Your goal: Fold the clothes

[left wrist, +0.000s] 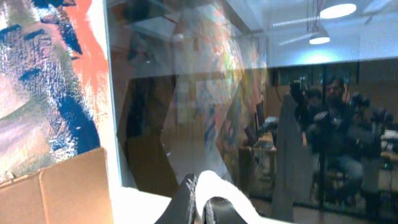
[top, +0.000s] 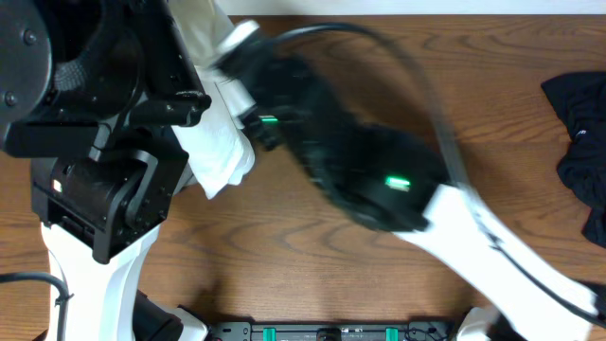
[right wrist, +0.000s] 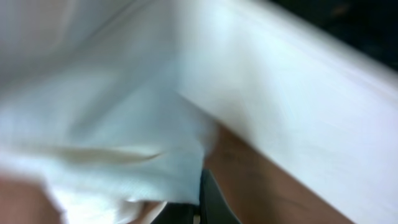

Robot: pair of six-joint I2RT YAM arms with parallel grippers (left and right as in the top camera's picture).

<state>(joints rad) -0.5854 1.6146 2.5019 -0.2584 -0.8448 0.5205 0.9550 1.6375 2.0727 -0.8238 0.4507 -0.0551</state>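
The white T-shirt point(top: 222, 133) hangs bunched off the table point(top: 312, 256) at about 10 o'clock in the overhead view. The left gripper point(left wrist: 200, 205) is clamped on a fold of it, with white cloth showing between its dark fingers. The right gripper point(right wrist: 202, 208) reaches in blurred from 4 o'clock and is closed, with the shirt's cloth pressed against it, though I cannot tell whether it pinches any, and a dark garment point(top: 582, 142) lies well apart at 3 o'clock.
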